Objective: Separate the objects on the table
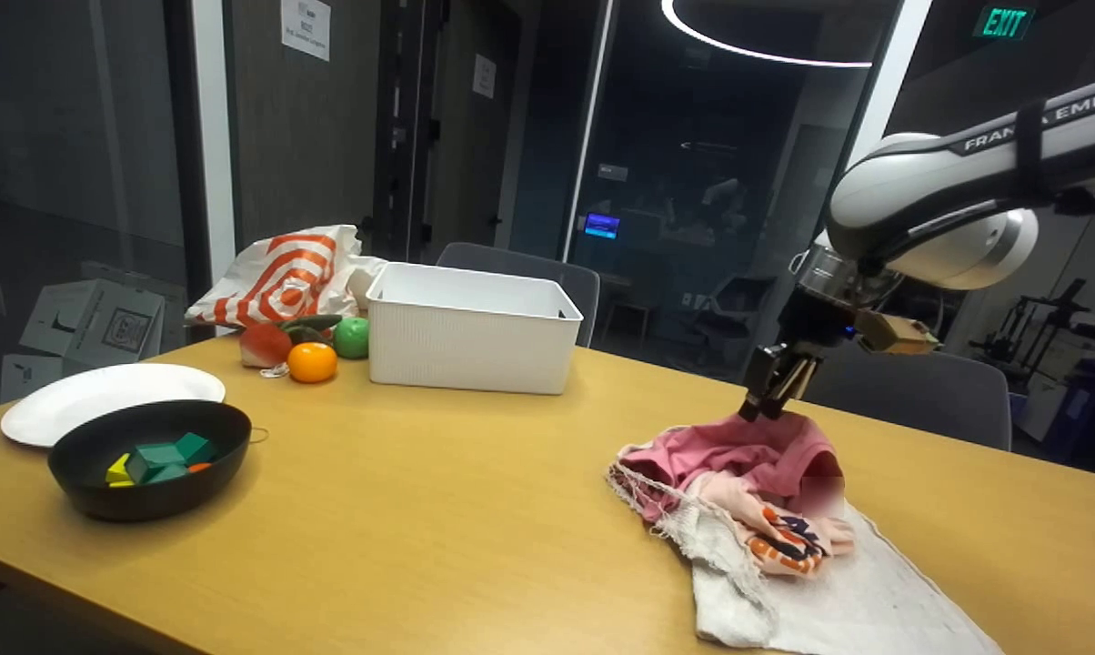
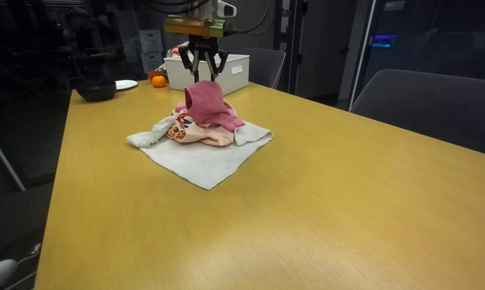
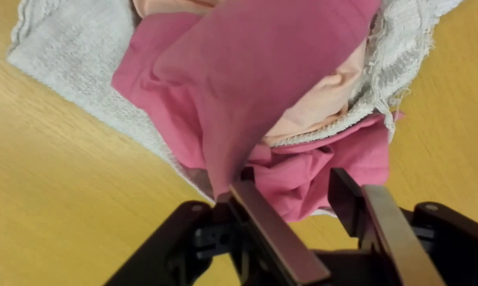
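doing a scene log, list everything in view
table: 1, yellowish, foreground
towel: 1+, white, on table
pink cloth: 1+, pink, atop towel
printed cloth: 1, peach, atop towel
bin: 1, white, on table
bag: 1, patterned white, near bin
round items: 3+, red, orange, green, near bin
bowl: 1, black, on table
plate: 1, white, beside bowl
blocks: several, green, yellow, orange, in bowl
chairs: 2+, grey, beside table
boxes: several, pale, background
notices: 2+, white, background
screen: 1, blue, background
exit sign: 1, green, background
arm: 1, white, above table
gripper: 1, black, at pink cloth
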Motion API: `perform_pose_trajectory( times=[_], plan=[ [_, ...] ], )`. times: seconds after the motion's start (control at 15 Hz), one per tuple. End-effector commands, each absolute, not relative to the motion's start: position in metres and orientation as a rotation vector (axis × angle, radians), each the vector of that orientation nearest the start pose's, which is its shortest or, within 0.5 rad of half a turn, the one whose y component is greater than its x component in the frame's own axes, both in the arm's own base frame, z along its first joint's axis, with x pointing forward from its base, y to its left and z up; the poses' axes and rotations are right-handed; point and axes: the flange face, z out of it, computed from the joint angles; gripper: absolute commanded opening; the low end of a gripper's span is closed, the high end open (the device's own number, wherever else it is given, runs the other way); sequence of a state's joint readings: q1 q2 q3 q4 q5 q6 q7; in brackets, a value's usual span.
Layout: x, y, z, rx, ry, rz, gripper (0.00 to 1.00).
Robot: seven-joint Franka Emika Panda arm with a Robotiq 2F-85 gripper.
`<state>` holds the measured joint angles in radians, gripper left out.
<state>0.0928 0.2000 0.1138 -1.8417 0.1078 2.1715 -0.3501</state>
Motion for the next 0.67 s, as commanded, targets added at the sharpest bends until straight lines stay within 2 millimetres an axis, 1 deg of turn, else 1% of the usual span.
perform_pose_trajectory(
  times=[0.0,0.07,0.13,0.2,0.33,0.4,0.47,0.53,0.6],
  plan=[
    [0.625,0.137,0.415,-3.073,-0.852,-0.292,0.84],
    [0.628,0.138,0.413,-3.112,-0.868,-0.316,0.91],
    [0.628,0.138,0.421,-3.148,-0.870,-0.359,0.98],
    [0.628,0.137,0.425,-3.166,-0.872,-0.369,1.00],
    [0.630,0.135,0.424,-3.195,-0.883,-0.361,1.00],
    [0.631,0.135,0.413,-3.209,-0.897,-0.325,1.00],
    [0.632,0.134,0.406,-3.224,-0.911,-0.314,1.00],
    [0.632,0.134,0.392,-3.219,-0.927,-0.257,1.00],
    [0.633,0.134,0.384,-3.217,-0.927,-0.224,1.00]
  ],
)
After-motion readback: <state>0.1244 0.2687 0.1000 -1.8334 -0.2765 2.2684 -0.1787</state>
